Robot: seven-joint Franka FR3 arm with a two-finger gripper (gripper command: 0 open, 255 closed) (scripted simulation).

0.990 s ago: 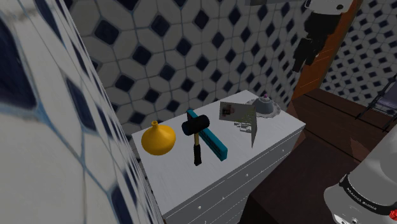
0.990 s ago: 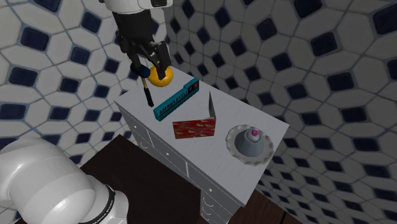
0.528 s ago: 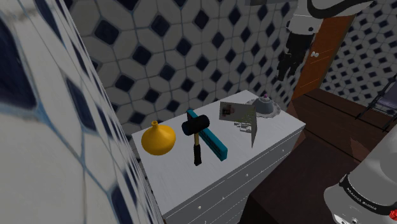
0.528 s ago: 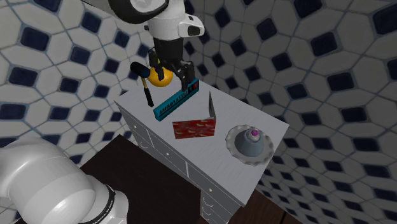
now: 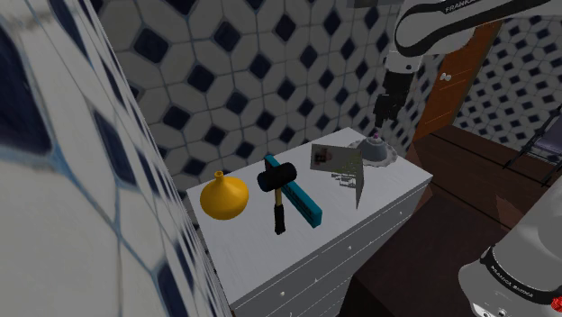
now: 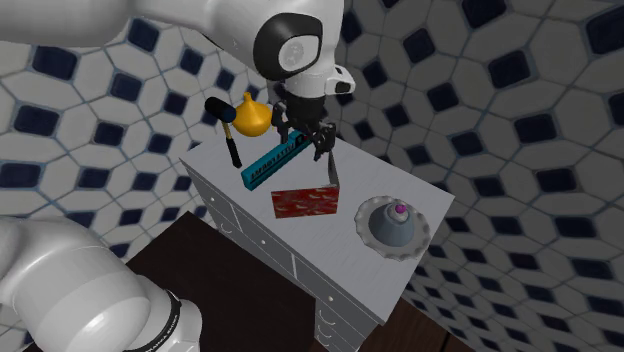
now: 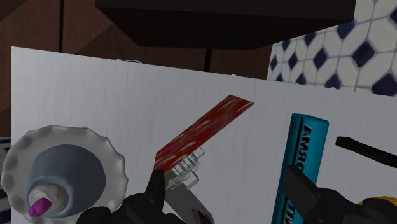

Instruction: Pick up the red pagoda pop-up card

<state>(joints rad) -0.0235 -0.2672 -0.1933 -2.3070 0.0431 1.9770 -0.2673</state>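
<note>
card [image 6: 305, 203] sits mid-top of the white dresser [image 6: 338, 268], folded open in an L: red leaf and second leaf both standing upright on their edges, meeting at an upright fold in the second exterior view; small pale pop-up pieces sit in the fold in the wrist view, detail too small to read

neighbours: teal box [image 6: 277, 161] just beside the card on one side, apart from it; scalloped grey plate [image 6: 420, 243] with a grey dome on the other side, near but not touching; hammer [image 6: 231, 140] and yellow vase [image 6: 252, 117] beyond the box, well clear

gripper [image 6: 303, 142] hovers above the card's box-side end, pointing down; fingers apart, fairly wide, nothing between them, no contact with anything

key relation, from the wrist view: card [image 7: 203, 133] lies ahead of and below the gripper [image 7: 229, 197]; red leaf's long axis runs diagonal to the line between the fingers, its near corner close to the finger [image 7: 154, 189] on the plate's side, its far corner heading off toward the box [image 7: 299, 159]; so the card is off-centre in the opening, biased toward the plate-side finger

judgement: approach phase, grasp not started; both leaves stand upright, so either one's top edge looks grabbable; next move likely needs a small shift toward the plate, wrist yaw to put the fingers either side of one leaf, then descend; risk: a finger clipping the box or pushing the light card along instead of pinching it
</note>
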